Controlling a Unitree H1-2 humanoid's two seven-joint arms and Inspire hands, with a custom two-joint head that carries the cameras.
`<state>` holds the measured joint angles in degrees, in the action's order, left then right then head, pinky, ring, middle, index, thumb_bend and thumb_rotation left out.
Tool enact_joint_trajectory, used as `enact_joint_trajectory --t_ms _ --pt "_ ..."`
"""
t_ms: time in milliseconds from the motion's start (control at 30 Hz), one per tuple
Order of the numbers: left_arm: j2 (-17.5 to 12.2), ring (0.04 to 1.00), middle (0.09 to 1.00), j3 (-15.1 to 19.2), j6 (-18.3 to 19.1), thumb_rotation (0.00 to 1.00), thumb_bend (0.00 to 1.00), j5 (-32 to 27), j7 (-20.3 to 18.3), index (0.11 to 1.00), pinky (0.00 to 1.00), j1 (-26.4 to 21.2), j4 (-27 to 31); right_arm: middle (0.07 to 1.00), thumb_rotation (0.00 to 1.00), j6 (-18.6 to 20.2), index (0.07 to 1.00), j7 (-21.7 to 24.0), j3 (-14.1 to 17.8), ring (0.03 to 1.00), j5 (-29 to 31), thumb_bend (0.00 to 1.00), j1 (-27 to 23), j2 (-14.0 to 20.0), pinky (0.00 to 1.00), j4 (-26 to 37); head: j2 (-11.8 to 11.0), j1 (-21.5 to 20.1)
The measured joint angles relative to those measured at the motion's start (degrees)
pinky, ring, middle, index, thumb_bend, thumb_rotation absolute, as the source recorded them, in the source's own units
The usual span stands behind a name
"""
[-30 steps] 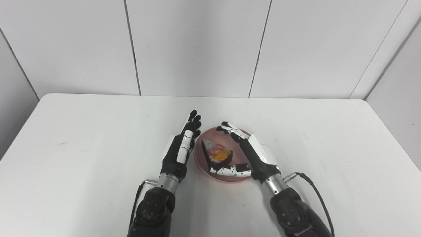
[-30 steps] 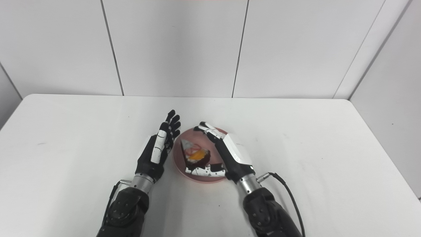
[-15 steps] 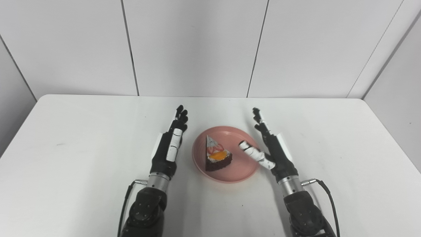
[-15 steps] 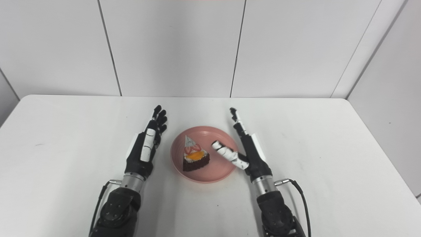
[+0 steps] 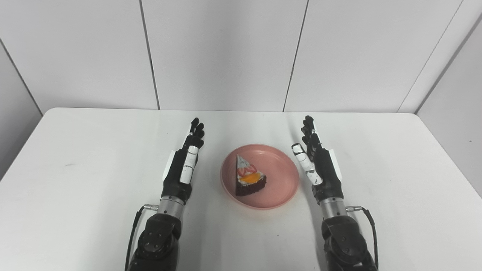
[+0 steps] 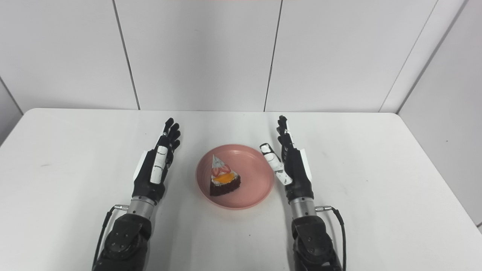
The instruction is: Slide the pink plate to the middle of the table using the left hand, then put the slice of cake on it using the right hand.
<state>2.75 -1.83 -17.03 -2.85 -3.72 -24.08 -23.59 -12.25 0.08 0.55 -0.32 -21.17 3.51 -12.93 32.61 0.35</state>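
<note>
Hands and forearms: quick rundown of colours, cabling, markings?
Left hand and right hand: black fingers, white shell panels, white-segmented thumbs. Silver metal wrist collars, matte black forearm housings. A thin black cable loops from a plug at each wrist. No readable markings.

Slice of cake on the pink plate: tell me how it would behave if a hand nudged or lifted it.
The wedge-shaped chocolate slice of cake looks soft, so a squeeze would probably dent it. Its strawberry and orange topping seems loose and may smear or slide off. Standing on its flat base on the round pink plate, it would likely skid before tipping.
</note>
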Motion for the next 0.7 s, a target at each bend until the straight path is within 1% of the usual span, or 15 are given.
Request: enact_joint_trajectory --t_ms 67,167,200,233,267,300,433,600,700 --pt "0.0 1.000 1.000 0.1 0.1 1.00 0.70 -0.5 -0.1 1.000 1.00 0.1 0.1 1.000 0.81 0.6 1.000 0.8 0.0 1.000 1.7 0.61 0.0 -0.1 1.00 -0.3 0.0 0.0" --pt "0.0 1.000 1.000 0.2 0.8 1.00 0.70 -1.2 -0.1 1.000 1.00 0.3 0.3 1.000 0.82 1.4 1.000 1.5 0.1 1.000 3.8 0.59 0.1 -0.2 1.00 -0.4 -0.4 2.8" --pt "0.1 1.000 1.000 0.2 1.2 1.00 0.70 -1.2 -0.1 1.000 1.00 0.3 0.4 1.000 0.82 1.7 1.000 1.7 0.3 1.000 4.3 0.58 0.2 -0.3 1.00 -0.5 -0.4 2.8" --pt "0.1 1.000 1.000 0.2 1.5 1.00 0.70 -1.2 -0.1 1.000 1.00 0.3 0.4 1.000 0.83 2.0 1.000 1.8 0.5 1.000 4.6 0.59 0.3 -0.4 1.00 -0.5 -0.7 4.4" --pt "0.1 1.000 1.000 0.2 1.8 1.00 0.70 -1.2 -0.1 1.000 1.00 0.4 0.5 1.000 0.86 2.3 1.000 1.8 0.6 1.000 5.0 0.61 0.4 -0.4 1.00 -0.4 -0.7 4.4" --pt "0.2 1.000 1.000 0.2 2.1 1.00 0.71 -1.2 0.0 1.000 1.00 0.5 0.6 1.000 0.88 2.6 1.000 1.8 0.7 1.000 5.1 0.62 0.6 -0.4 1.00 -0.4 -0.9 5.7" --pt "0.6 1.000 1.000 -0.1 2.5 1.00 0.72 -0.9 0.4 1.000 1.00 0.5 0.7 1.000 0.91 3.7 1.000 2.1 1.2 1.000 5.9 0.66 1.7 0.0 1.00 -0.4 -1.1 7.1" --pt "1.3 1.000 1.000 -0.2 3.1 1.00 0.71 0.3 1.6 1.000 1.00 0.7 0.7 1.000 0.87 5.9 1.000 3.5 1.3 1.000 7.0 0.72 3.0 1.2 1.00 -0.4 -1.5 8.4" --pt "1.8 1.000 1.000 -0.2 3.3 1.00 0.69 0.5 2.0 1.000 1.00 0.7 0.7 1.000 0.87 5.9 1.000 3.8 1.3 1.000 7.2 0.71 3.0 1.3 1.00 -0.4 -1.5 8.5"
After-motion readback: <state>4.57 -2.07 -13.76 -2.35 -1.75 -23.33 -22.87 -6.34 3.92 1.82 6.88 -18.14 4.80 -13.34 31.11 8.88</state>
